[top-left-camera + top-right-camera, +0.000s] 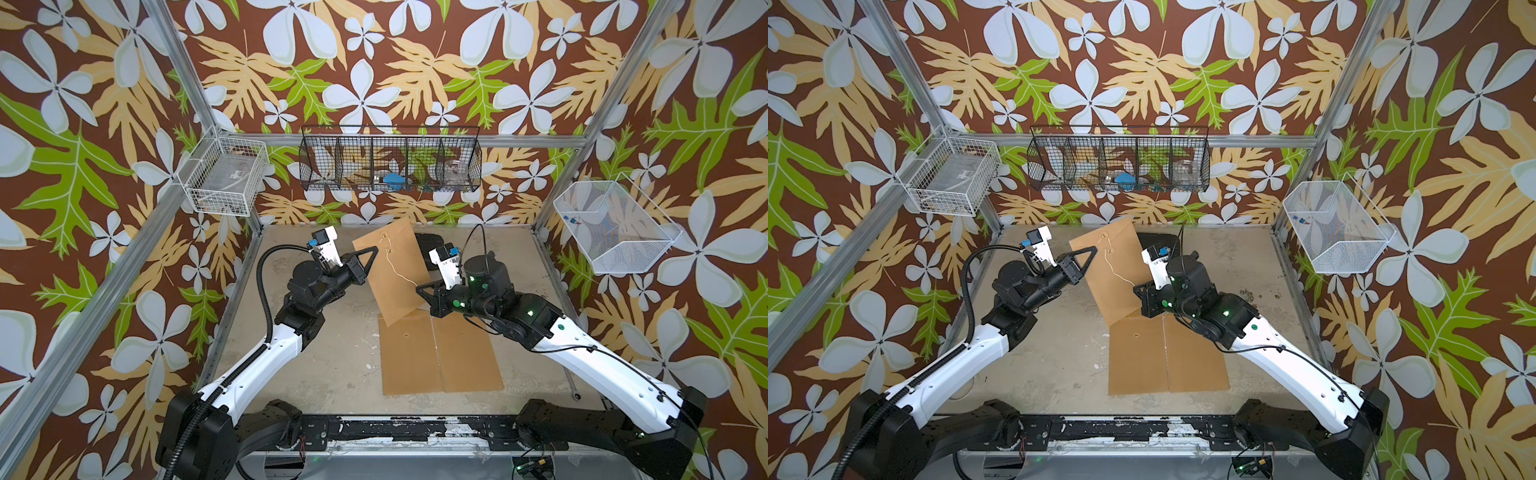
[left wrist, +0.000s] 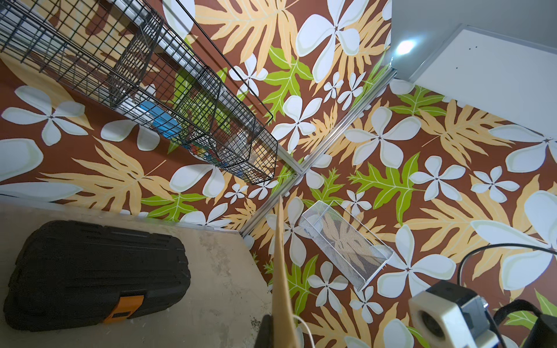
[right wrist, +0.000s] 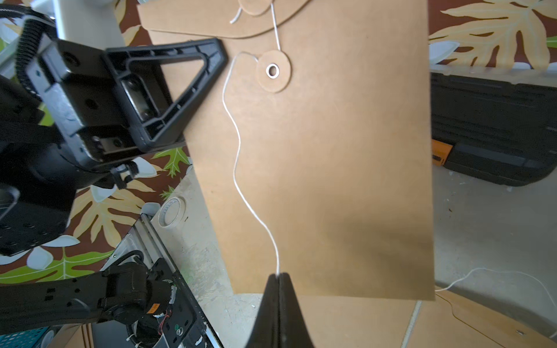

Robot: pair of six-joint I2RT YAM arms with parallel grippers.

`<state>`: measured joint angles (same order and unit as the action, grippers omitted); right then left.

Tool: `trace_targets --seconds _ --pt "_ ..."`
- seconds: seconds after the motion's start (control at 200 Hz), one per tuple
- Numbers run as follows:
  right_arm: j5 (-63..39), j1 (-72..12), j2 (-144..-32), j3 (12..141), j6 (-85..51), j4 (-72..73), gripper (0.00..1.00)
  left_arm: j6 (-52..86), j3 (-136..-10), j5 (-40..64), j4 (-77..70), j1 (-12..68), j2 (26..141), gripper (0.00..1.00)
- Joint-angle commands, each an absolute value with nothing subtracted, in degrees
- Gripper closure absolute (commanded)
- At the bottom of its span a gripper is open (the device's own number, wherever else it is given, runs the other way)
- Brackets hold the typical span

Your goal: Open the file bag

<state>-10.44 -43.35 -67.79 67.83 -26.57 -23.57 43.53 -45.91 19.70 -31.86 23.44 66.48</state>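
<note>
A brown file bag [image 1: 399,282] [image 1: 1115,282] is held tilted upright above the table, flap [image 3: 211,21] down over its body. My left gripper [image 1: 374,250] [image 1: 1094,249] is shut on its left edge just under the flap; in the left wrist view the file bag [image 2: 281,271] shows edge-on between the fingers. A white string [image 3: 238,168] [image 1: 395,266] runs from the flap's disc past the lower disc [image 3: 272,70], then hangs slack down to my right gripper [image 3: 278,275] [image 1: 417,286]. That gripper is shut on the string's end near the bag's lower edge.
Two more brown file bags [image 1: 409,357] [image 1: 467,353] lie flat side by side under the held one. A black tool case [image 2: 96,271] [image 1: 430,249] sits at the back. Wire baskets hang on the walls: black [image 1: 390,164], white [image 1: 224,174], white [image 1: 615,226].
</note>
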Motion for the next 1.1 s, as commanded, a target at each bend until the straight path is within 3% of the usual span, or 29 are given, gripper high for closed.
trace_targets --seconds 0.0,1.096 --pt "-9.32 -42.93 -67.59 66.86 -26.89 -22.3 1.0 42.68 -46.73 19.62 -32.83 23.12 66.18 1.0" --pt "-10.63 -37.42 -64.6 59.33 -28.03 -20.45 1.0 41.76 -47.31 16.9 -31.19 20.96 64.26 1.0"
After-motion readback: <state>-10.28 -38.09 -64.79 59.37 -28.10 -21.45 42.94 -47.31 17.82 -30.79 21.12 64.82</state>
